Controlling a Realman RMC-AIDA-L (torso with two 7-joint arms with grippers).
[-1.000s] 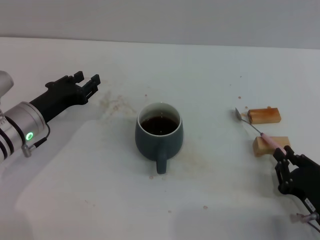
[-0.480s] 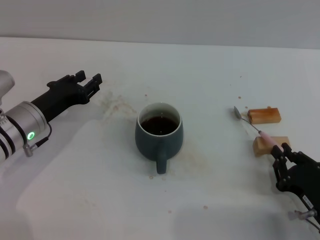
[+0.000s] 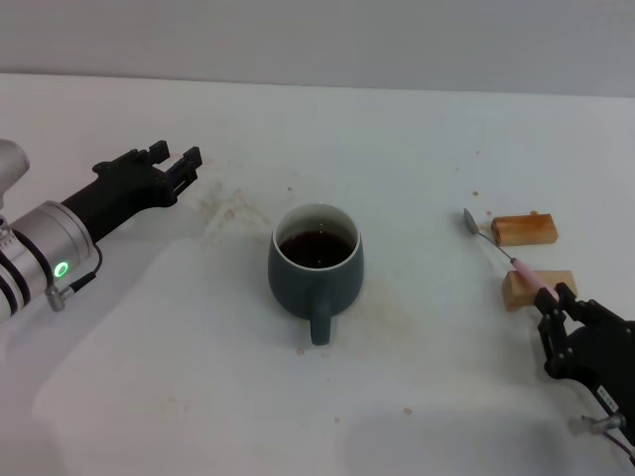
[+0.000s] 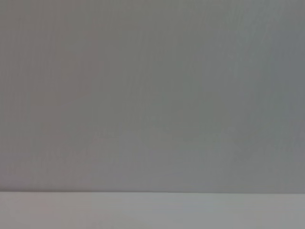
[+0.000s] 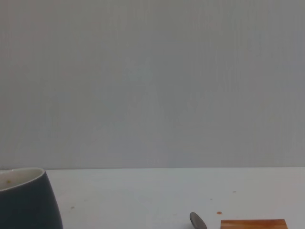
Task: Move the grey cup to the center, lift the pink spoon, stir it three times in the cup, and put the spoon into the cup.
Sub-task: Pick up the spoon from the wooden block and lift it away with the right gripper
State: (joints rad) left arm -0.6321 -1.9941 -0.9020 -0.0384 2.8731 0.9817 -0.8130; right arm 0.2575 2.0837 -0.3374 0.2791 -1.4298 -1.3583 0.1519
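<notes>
My right fingers [image 3: 558, 297] were pinched on the pale pink handle end of the pink spoon [image 3: 504, 254], low at the right edge of the head view, with my right gripper [image 3: 556, 302] black and blocky behind them. The spoon slanted up and to the left from that grip, its shaft crossing the top of the nearer wooden block [image 3: 534, 288] and its grey bowl lying just beside the left end of the farther wooden block [image 3: 524, 229]. Whether the bowl touched the table [image 3: 417, 149] I could not tell. In my right wrist view the spoon's bowl [image 5: 198, 221] showed at the bottom edge, right of centre, next to the tan top of a block [image 5: 253, 223] in the lower right corner.

The grey cup [image 3: 316, 262] stood upright in the middle of the head view, well apart from the spoon, dark brown liquid inside its white wall and its loop handle pointing toward the bottom of the frame. My right wrist view caught its rounded side [image 5: 26, 199] in the lower left corner. Nothing stood on the table between the cup and the blocks; only small brown specks and a faint stain lay around the cup, with a smudged patch just up and left of it.

My left gripper [image 3: 174, 167] hovered at the left of the head view, above the table and well clear of the cup, fingers spread a little with a gap between them. My left wrist view showed only grey wall over a strip of white table
</notes>
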